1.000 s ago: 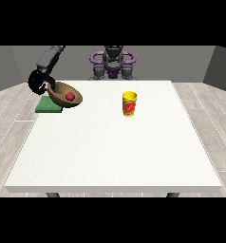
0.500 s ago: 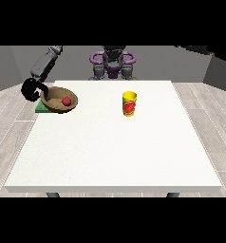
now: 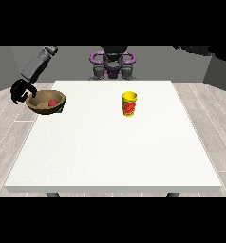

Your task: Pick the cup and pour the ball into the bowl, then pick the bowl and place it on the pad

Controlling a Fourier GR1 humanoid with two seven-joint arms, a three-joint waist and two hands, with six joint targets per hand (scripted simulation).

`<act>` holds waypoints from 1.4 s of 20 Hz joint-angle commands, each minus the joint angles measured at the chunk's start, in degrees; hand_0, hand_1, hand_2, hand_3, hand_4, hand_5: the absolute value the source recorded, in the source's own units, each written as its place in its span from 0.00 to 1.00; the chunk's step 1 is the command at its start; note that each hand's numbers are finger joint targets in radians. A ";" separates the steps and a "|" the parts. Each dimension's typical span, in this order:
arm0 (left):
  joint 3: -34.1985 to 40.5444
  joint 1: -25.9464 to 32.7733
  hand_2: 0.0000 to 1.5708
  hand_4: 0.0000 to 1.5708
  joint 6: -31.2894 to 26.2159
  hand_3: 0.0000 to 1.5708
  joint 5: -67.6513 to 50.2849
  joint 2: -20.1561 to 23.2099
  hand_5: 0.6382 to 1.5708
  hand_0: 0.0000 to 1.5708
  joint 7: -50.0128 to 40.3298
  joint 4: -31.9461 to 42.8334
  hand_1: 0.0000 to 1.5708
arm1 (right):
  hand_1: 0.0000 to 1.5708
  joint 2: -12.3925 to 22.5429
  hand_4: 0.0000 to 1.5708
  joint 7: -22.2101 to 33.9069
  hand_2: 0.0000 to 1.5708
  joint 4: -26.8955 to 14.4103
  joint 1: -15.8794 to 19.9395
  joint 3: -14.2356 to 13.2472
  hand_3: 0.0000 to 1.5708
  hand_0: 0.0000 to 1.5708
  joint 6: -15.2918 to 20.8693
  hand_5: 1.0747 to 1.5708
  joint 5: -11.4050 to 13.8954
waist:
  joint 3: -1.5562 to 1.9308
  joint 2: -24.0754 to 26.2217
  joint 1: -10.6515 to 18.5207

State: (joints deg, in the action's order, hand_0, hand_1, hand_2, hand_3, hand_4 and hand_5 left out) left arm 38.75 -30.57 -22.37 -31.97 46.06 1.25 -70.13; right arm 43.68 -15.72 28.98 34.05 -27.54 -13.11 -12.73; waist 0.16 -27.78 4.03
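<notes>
The bowl (image 3: 47, 102) sat at the far left of the surface (image 3: 115, 142), right at its edge, with the red ball (image 3: 52, 102) already lying inside it and a sliver of the green pad (image 3: 61, 109) peeking out from under its right rim, so the bowl looked set down on the pad. The robot hand at the view's left (image 3: 21, 91) hung at the bowl's nine o'clock, curled fingers at the left rim; whether it was gripping or had let go could not be told. From that robot hand the bowl lay at three o'clock, touching or just beside. The yellow cup (image 3: 129, 104) stood upright well apart, out at three o'clock from the bowl. Another robot hand showed at the view's top right edge.
</notes>
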 commanded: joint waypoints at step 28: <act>-6.42 1.04 0.00 0.63 1.18 0.00 -7.74 -2.87 1.00 0.00 -12.21 -4.18 0.00 | 0.00 2.49 0.00 14.16 0.00 -10.46 4.21 2.99 0.00 0.00 2.24 0.80 3.11 | 0.06 16.29 0.56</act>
State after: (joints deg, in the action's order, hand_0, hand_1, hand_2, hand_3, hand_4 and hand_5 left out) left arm 35.71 -28.23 -23.34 -36.66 47.14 -5.74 -67.78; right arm 44.21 -4.93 20.30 36.52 -24.54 -11.12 -9.93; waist 0.10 -15.57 3.74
